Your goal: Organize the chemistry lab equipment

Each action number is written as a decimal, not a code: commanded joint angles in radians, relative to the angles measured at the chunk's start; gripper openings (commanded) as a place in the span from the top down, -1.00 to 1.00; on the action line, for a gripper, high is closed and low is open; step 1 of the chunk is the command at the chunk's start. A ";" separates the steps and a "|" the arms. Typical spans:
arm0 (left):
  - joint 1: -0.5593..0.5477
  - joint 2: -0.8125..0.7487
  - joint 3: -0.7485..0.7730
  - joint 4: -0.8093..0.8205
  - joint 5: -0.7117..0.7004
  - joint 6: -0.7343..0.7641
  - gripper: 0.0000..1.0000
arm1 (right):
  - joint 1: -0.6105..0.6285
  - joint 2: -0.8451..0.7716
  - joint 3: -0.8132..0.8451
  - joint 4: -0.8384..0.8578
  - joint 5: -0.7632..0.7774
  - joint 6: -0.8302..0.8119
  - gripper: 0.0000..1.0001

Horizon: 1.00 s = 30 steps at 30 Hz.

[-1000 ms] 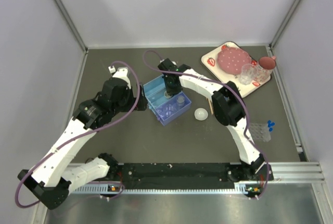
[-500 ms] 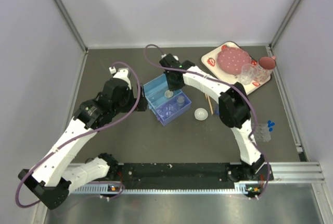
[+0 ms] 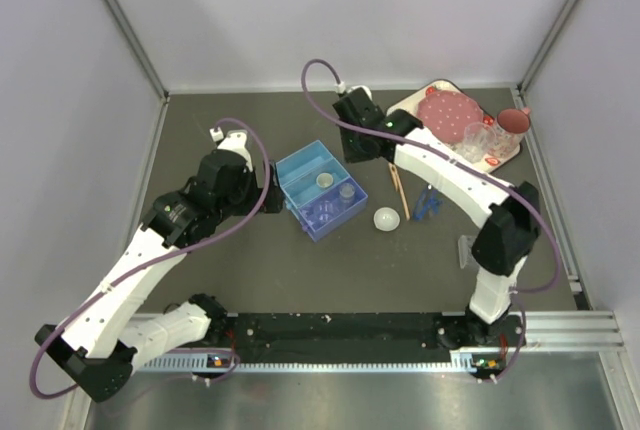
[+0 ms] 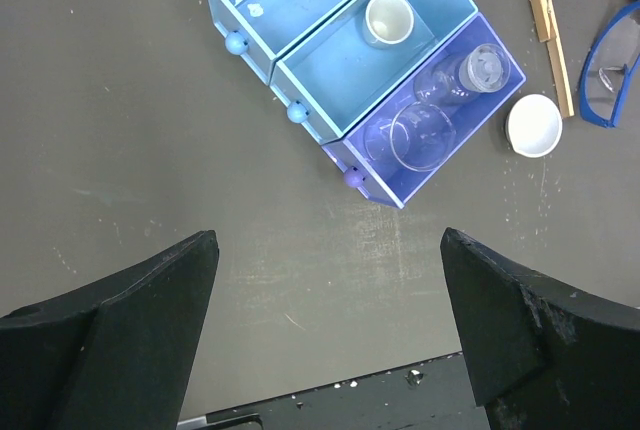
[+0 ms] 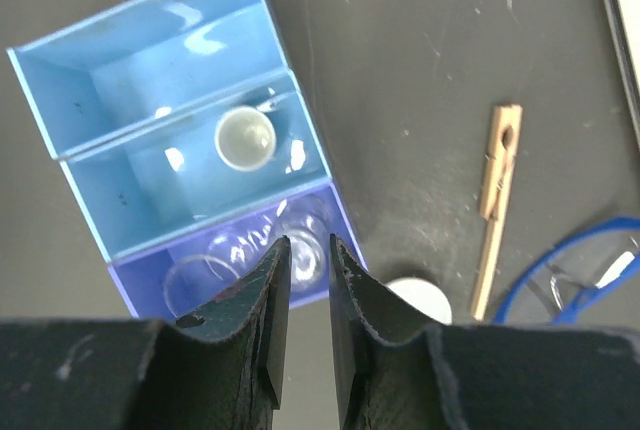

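Note:
A blue three-compartment box (image 3: 300, 165) stands mid-table. A small white dish (image 3: 325, 180) sits in its middle compartment (image 5: 150, 190), and a clear beaker and a clear jar lie in the purple one. Another white dish (image 3: 386, 218) rests on the table beside thin wooden tongs (image 3: 397, 188). My right gripper (image 5: 308, 242) hovers high, beyond the box's far right corner (image 3: 356, 150). Its jaws stand a narrow gap apart with nothing between them. My left gripper (image 4: 328, 250) is wide open and empty, just left of the box (image 3: 270, 198). A clear rack (image 3: 466, 248) shows partly behind the right arm.
Blue safety glasses (image 3: 430, 202) lie right of the tongs. A strawberry-print tray (image 3: 405, 118) with a pink plate and glasses sits at the far right. The black base rail (image 3: 340, 328) runs along the near edge. Grey walls close in three sides.
My right gripper has pulled back from above the box toward the far right and its elbow has swung right. The white dish stays in the middle compartment. The left arm has not moved.

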<state>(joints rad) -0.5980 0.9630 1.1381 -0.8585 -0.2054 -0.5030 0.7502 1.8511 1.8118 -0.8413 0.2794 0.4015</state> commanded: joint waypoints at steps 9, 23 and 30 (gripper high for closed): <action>0.004 0.006 -0.001 0.062 0.026 -0.011 -0.97 | -0.002 -0.442 -0.459 0.008 0.055 0.134 0.53; 0.004 -0.023 -0.029 0.121 0.138 0.004 -0.97 | -0.006 -0.710 -0.965 0.169 0.023 0.450 0.52; 0.004 -0.041 -0.063 0.147 0.175 0.004 -0.97 | -0.011 -0.737 -1.101 0.321 0.015 0.554 0.47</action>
<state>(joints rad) -0.5968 0.9512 1.0893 -0.7708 -0.0635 -0.5022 0.7433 1.1488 0.7586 -0.6571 0.2840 0.8658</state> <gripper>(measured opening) 0.986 0.259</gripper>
